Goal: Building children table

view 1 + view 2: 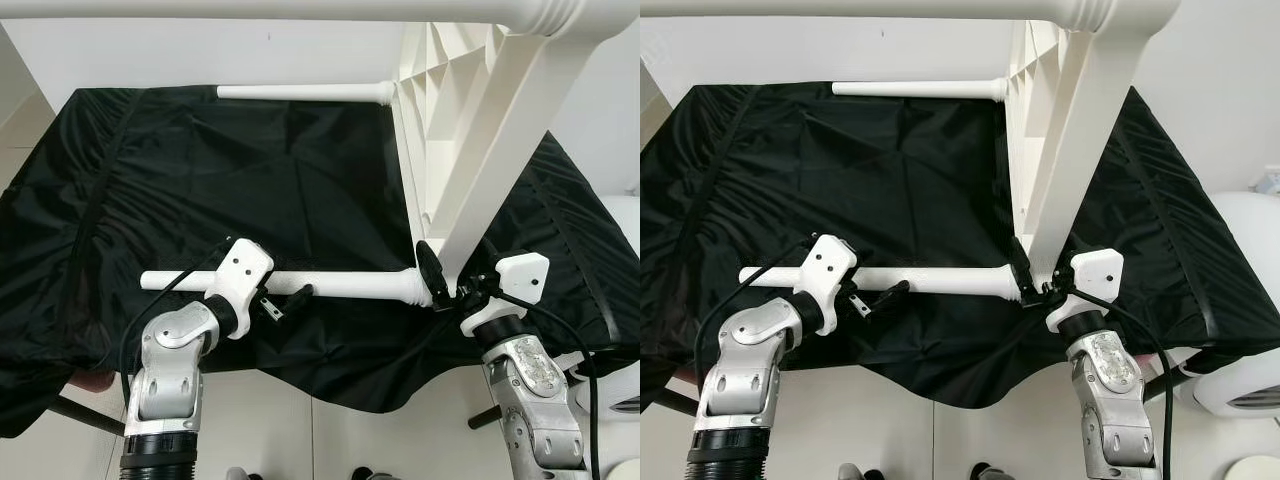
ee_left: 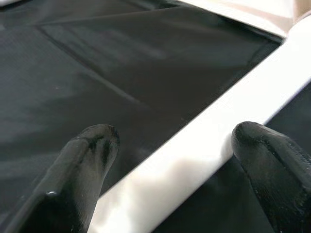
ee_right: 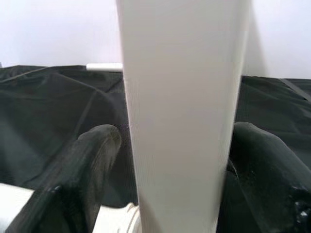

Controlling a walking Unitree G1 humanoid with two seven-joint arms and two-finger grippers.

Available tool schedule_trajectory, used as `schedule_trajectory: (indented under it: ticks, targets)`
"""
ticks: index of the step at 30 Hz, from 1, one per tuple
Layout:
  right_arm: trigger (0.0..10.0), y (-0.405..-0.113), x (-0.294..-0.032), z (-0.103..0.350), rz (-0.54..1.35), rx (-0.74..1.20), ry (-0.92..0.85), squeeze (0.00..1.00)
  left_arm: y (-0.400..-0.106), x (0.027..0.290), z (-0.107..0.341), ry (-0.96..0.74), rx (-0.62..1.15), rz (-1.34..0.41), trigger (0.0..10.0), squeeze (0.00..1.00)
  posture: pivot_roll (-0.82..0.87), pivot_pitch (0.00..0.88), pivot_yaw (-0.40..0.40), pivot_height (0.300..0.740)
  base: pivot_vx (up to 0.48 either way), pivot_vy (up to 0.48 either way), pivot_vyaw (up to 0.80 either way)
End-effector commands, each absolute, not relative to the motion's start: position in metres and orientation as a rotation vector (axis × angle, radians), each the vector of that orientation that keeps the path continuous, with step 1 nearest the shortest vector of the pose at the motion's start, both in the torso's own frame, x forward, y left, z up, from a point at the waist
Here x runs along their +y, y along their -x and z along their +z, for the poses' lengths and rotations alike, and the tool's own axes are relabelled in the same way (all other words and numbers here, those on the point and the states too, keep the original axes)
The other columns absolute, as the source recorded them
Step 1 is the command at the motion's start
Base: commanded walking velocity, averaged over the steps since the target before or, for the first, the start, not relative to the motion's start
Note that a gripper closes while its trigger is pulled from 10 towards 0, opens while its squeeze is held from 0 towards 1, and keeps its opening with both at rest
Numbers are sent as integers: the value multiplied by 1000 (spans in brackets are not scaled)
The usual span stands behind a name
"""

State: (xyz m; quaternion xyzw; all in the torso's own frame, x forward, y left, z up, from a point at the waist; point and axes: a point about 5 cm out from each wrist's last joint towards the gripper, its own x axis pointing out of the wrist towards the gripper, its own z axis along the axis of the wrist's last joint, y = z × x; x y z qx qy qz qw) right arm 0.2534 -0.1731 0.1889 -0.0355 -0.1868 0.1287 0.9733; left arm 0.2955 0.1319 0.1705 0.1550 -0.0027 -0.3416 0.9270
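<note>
On a surface draped in black cloth (image 1: 250, 170), a white children's table (image 1: 440, 130) stands tipped on its side, its ribbed underside facing the robot's left and its legs pointing outward. 1 near leg (image 1: 340, 285) runs horizontally just above the cloth, from its socket at the tabletop toward the robot's left; a far leg (image 1: 305, 92) lies parallel to it at the back edge of the cloth. A third, upper leg (image 1: 500, 150) runs level from the top corner toward the robot's left. The left pincer (image 1: 285, 300) straddles the near leg partway along, and in the left wrist view 1 finger (image 2: 85, 170) stands off the leg with a gap while the other touches it, so it is open around it. The right pincer (image 1: 440, 280) is at the lower end of the tabletop's slanted edge, near the socket; the right wrist view shows its fingers (image 3: 85, 165) open around that edge, with a gap at the left finger. Pale tiled floor (image 1: 300, 440) lies below.
</note>
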Motion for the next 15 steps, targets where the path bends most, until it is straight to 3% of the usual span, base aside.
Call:
schedule_trajectory:
  ticks: [1, 15]
  targets:
    - [10000, -243, -164, 187, 291, -381, 64, 0, -303, 144, 173, -325, -43, -478, 10000, 0, -125, 195, 37, 740, 0, 0, 0]
    - [10000, -220, -153, 168, 321, -310, 55, 0, -311, 153, 191, -464, -106, -491, 10000, 0, -130, 164, 57, 740, 0, 0, 0]
